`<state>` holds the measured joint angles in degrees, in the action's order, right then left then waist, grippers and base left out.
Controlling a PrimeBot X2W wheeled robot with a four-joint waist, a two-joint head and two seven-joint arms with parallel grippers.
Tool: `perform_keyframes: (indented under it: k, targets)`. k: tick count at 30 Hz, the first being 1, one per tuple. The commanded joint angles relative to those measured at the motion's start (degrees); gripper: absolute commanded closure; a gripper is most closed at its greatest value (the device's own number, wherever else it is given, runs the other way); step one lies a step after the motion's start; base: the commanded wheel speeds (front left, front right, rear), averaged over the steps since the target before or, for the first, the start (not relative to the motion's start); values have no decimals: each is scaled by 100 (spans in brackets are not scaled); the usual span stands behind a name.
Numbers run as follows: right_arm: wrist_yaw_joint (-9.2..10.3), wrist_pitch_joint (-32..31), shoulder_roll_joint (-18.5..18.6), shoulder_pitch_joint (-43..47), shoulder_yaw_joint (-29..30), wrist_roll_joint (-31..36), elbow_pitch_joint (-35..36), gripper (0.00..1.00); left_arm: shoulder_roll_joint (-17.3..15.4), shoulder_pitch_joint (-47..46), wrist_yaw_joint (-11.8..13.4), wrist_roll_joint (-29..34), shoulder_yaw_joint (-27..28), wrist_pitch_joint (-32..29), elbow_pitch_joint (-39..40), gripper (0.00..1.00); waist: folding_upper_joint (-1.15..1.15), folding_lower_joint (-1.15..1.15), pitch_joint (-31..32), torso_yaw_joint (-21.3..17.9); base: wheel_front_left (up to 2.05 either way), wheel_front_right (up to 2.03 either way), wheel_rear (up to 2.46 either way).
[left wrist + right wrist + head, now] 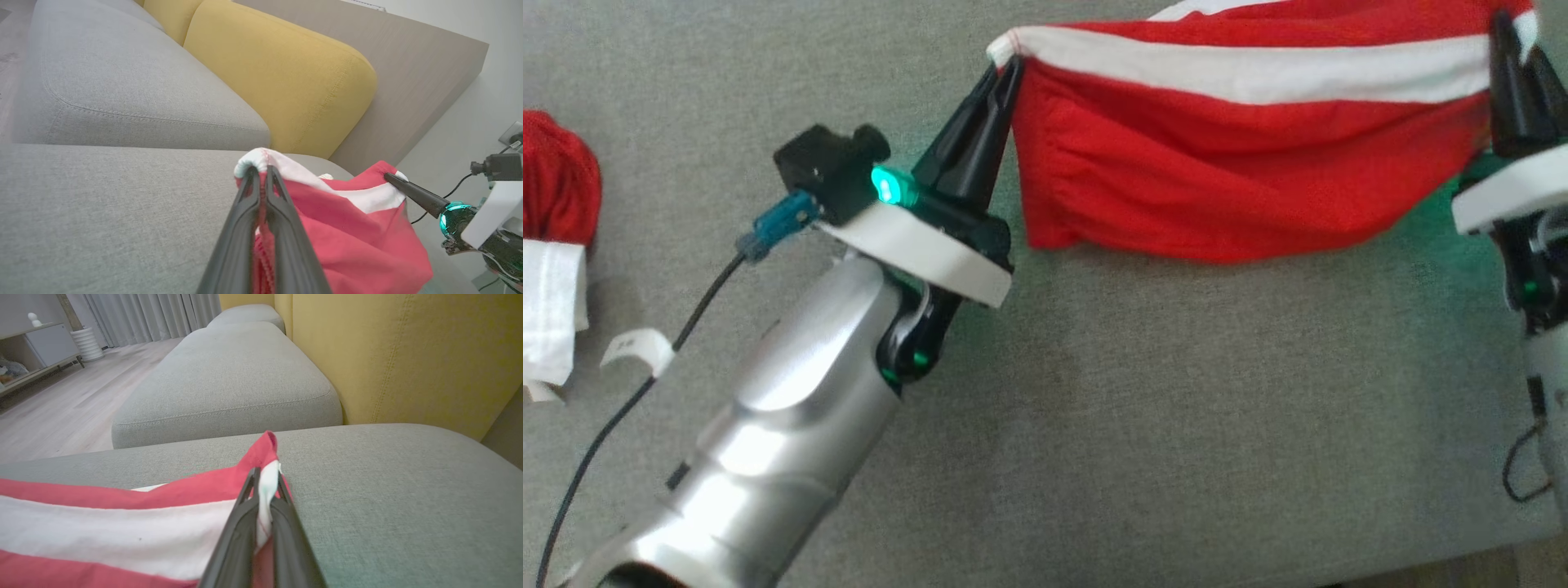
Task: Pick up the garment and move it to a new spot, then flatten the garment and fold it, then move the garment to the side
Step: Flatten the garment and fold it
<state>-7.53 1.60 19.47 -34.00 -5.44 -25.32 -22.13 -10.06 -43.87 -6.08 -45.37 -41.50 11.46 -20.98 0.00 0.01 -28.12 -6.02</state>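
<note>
Grey sofa seat (1176, 408) is stretching under everything, w/ yellow back cushions (278, 77) standing behind. Red-and-white garment (1225, 188) is hanging stretched btwn both grippers at approx 1 o'clock, lower edge sagging. Second red-and-white cloth (556, 204) is lying bunched at 9 o'clock. Left gripper (1006, 69) is pinching the garment's corner at 12 o'clock, fingers pressed together on it; right gripper (1503, 37) is pinching likewise at 2 o'clock.

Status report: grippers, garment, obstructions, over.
Left gripper, right gripper shut on red white-banded cloth garment. Hangs stretched above grey fabric sofa seat. Second red bundle far left, apart.
</note>
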Motion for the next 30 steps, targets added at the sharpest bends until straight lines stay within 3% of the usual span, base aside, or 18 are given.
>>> perform_keyframes:
  k: [1, 2, 3, 4, 5, 10, 18, 22, 28, 29, 30]
  targets:
    - [4, 167, 132, -200, -135, -69, -89, 67, -47, -300, -45, 24, 133, 76, -17, 100, 0, -1, -91, 9, 0, 0, 0]
    - [4, 247, 108, -307, -242, -119, -245, 16, -39, -369, -62, 45, 115, 108, -126, 97, 0, -1, -123, 8, 0, 0, 0]
    - [4, 339, 73, -407, -311, -206, -400, 0, -36, -422, -72, 81, 103, 146, -231, 69, 0, -1, -151, 6, 0, 0, 0]
    - [4, 444, 67, -500, -372, -249, -551, 0, -19, -453, -80, 117, 94, 187, -327, 22, 0, -1, -172, 7, 0, 0, 0]
    - [4, 568, 92, -576, -460, -269, -669, 0, 8, -465, -85, 159, 85, 225, -412, 0, 0, -1, -190, 21, 0, 0, 0]
    - [4, 965, 167, -629, -616, -511, -1180, 0, 64, -193, 61, 591, 274, 344, -479, 0, 0, -1, -149, 115, 0, 0, 0]
    - [4, 589, 418, -273, -770, -1267, -1556, 0, 285, 1551, 730, 2230, 1606, 352, 1199, 0, 0, -1, 128, 310, 0, 0, 0]
    - [4, 430, 482, -304, -709, -1509, -1781, 0, 456, 2172, 783, 2616, 2003, 352, 1695, 0, 0, -1, 228, 463, 0, 0, 0]
    - [4, -179, 637, -378, -755, -1759, -2428, 0, 672, 2886, 663, 2969, 2406, 353, 2215, 0, 0, -1, 376, 827, 0, 0, 0]
    - [4, -312, 633, -371, -786, -1804, -2514, 9, 686, 2947, 644, 2996, 2439, 353, 2251, 0, 0, -1, 404, 875, 0, 0, 0]
    - [4, -433, 624, -362, -818, -1868, -2563, 28, 697, 2997, 631, 3014, 2475, 353, 2285, 0, 0, -1, 430, 913, 0, 0, 0]
